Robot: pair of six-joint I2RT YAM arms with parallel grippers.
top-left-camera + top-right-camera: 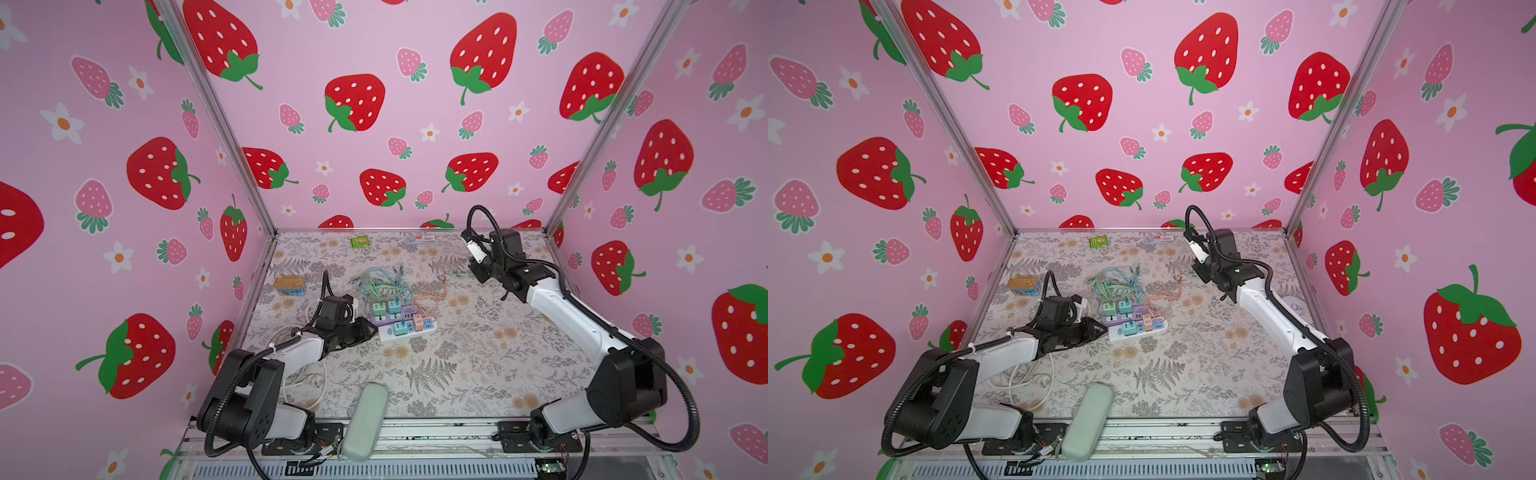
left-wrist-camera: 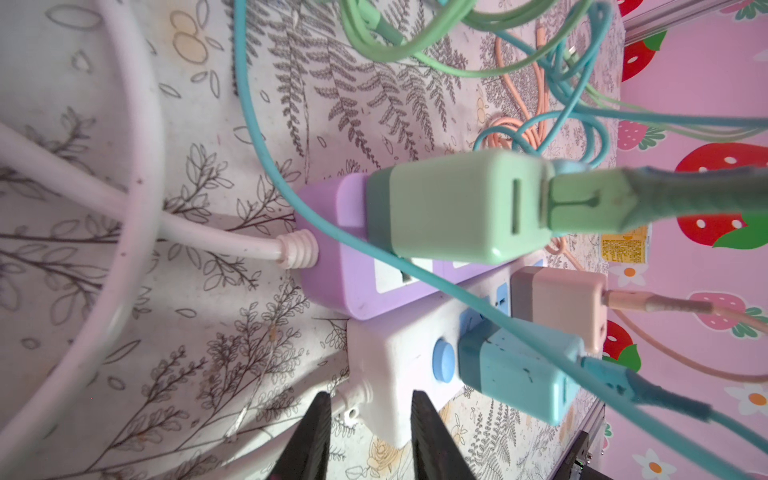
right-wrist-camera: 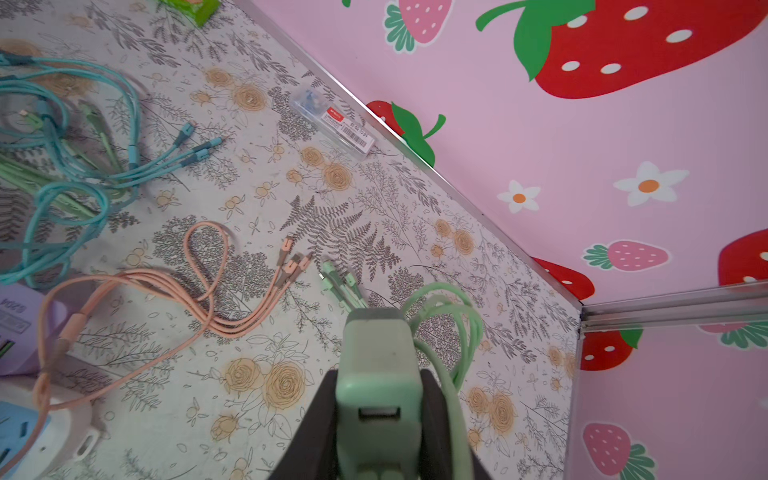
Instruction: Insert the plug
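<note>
The right gripper (image 3: 379,376) is clamping the green plug (image 3: 376,357) between its two black fingers, squeezing the plug's flat sides. The plug's long axis is running in line with the fingers. Its USB-port face is looking back toward the wrist, while its darker green end is pointing away from the wrist, angled down toward the table (image 3: 257,365). A green cable (image 3: 453,316) is looping just beside it. In both top views the right arm (image 1: 552,303) is stretching toward the far right corner with its wrist raised, so the plug is hanging aloft over that part of the table.

The left gripper (image 2: 369,395) is lying low, its jaws standing partly apart and straddling the cord end of the white power strip (image 2: 386,365). Whether the fingers are actually pressing on it is hard to tell from this angle. The left arm (image 1: 291,353) is reaching forward, nearly flat along the table. The white strip is lying side by side with the purple power strip (image 2: 332,286), touching it, and both are carrying chargers. The held plug is sitting well apart from both strips.
</note>
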